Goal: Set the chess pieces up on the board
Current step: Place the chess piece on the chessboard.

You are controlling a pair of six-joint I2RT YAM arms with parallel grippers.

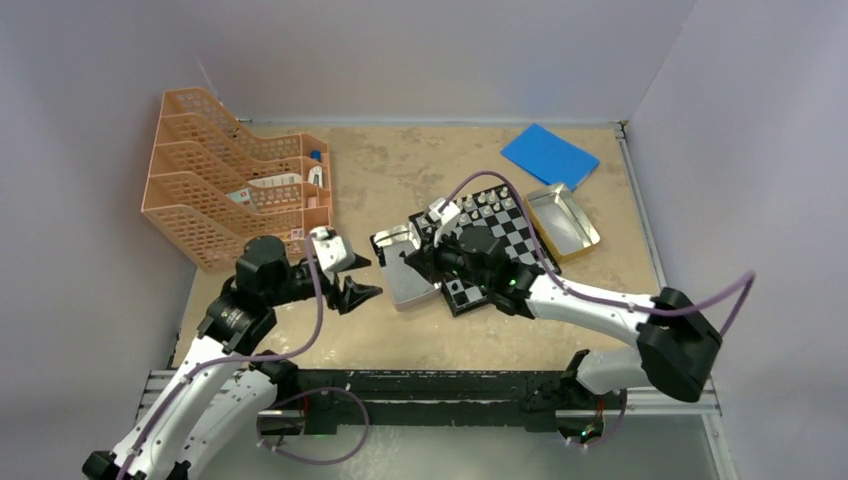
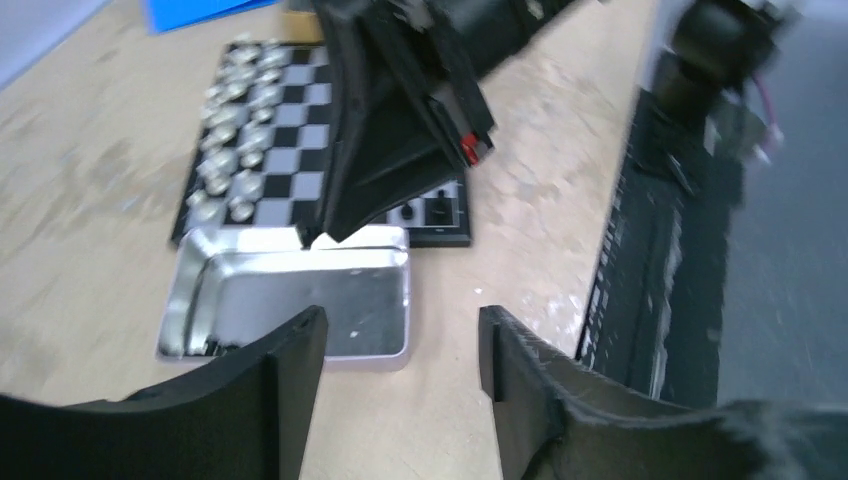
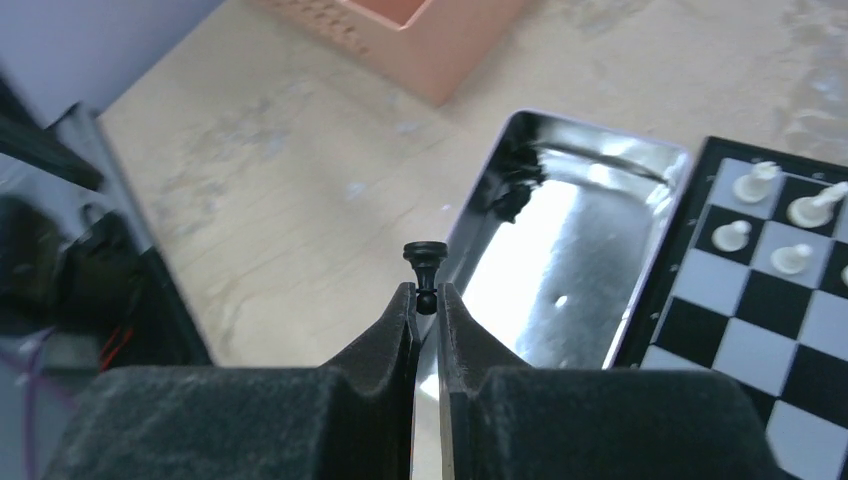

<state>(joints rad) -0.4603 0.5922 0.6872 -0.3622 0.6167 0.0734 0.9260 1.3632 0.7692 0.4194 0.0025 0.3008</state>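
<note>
The top view shows the held piece only as a small dark blob. The right arm (image 1: 560, 295) lies across the near half of the board (image 1: 515, 225) and covers its middle squares. The left wrist view is smeared, so the silvery pieces (image 2: 235, 130) read only as rows of blobs along one side of the board, and two dark pieces (image 2: 438, 210) on its opposite edge are barely legible. In the right wrist view the board is cut off by the frame's right edge. A dark clump (image 3: 515, 185) in a corner of the open tin (image 3: 570, 250) blends with its reflections, and I cannot count what is in it.

The right jaws are pinched on a black pawn (image 3: 425, 262) by its rounded end. Its long axis continues the line of the fingers, and its flat disc end points away from the wrist, toward the orange rack (image 3: 400, 30). It hangs above the tin's rim. I cannot tell its tilt to the tabletop (image 1: 400, 180).

The board sits right of the tabletop's centre, with the tin touching its left side. The left jaws stand spread and empty, just left of the tin.
</note>
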